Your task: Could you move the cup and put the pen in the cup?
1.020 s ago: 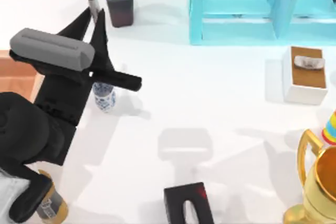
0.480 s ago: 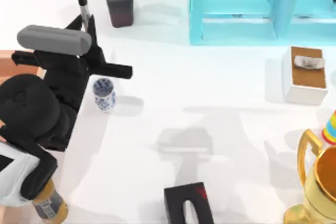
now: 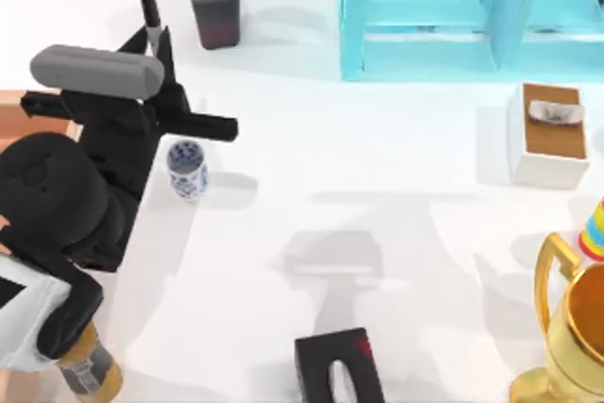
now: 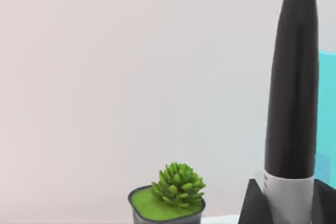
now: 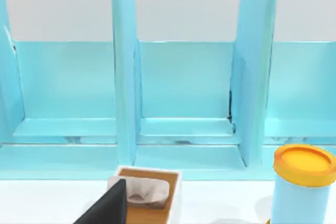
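**While the pen is held upright at the table's left, the cup stands just beside the left arm**

Top view: left gripper point(image 3: 156, 40) sits over the left part of the table point(image 3: 377, 167), near the far edge. Jaws pinch the pen point(image 3: 148, 2), which sticks up and out beyond the fingertips, black cap end farthest from the wrist. Pale label band sits right at the fingers.

Left wrist view: the pen point(image 4: 291, 93) stands close to the camera, black upper barrel tapering toward the tip, grey-white band at the lower end where dark fingers point(image 4: 252, 203) flank it on both sides. Plant pot point(image 4: 167, 205) with a green succulent is farther off against the plain wall.

The cup point(image 3: 187, 169), white with blue pattern, stands upright on the table, mouth up, just beside the left arm's dark body and nearer the camera side than the gripper. The pen is not in it; the two are apart.

Plant pot point(image 3: 215, 2) is near the pen, to its right along the far edge. Blue shelf unit point(image 3: 425, 16) spans the far right. Tissue box point(image 3: 549, 134) is at right; gold trophy point(image 3: 566, 327) at the near right corner.

Right arm point(image 3: 338, 370) is out of the top view. Right gripper jaws: cannot tell.
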Controlling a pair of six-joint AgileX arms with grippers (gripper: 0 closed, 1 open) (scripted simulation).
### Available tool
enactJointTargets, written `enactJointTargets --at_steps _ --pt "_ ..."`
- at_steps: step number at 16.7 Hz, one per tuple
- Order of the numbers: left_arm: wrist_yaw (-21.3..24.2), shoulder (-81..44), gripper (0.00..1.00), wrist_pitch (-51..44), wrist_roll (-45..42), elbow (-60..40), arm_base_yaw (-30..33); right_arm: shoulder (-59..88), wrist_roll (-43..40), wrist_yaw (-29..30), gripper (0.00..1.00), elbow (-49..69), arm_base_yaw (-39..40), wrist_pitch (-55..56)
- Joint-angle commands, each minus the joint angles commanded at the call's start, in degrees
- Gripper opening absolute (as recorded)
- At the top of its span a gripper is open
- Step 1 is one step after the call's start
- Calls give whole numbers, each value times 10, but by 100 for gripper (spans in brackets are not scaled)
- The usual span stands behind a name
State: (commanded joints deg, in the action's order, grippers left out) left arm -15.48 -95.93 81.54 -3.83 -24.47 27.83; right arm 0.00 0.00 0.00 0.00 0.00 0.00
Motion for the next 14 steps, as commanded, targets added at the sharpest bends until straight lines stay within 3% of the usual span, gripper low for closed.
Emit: enactJointTargets --at_steps 8,14 --pt "0 0 98 0 0 0 0 0 0 0 100 0 0 0" --pt "0 0 100 0 0 0 0 0 0 0 100 0 0 0"
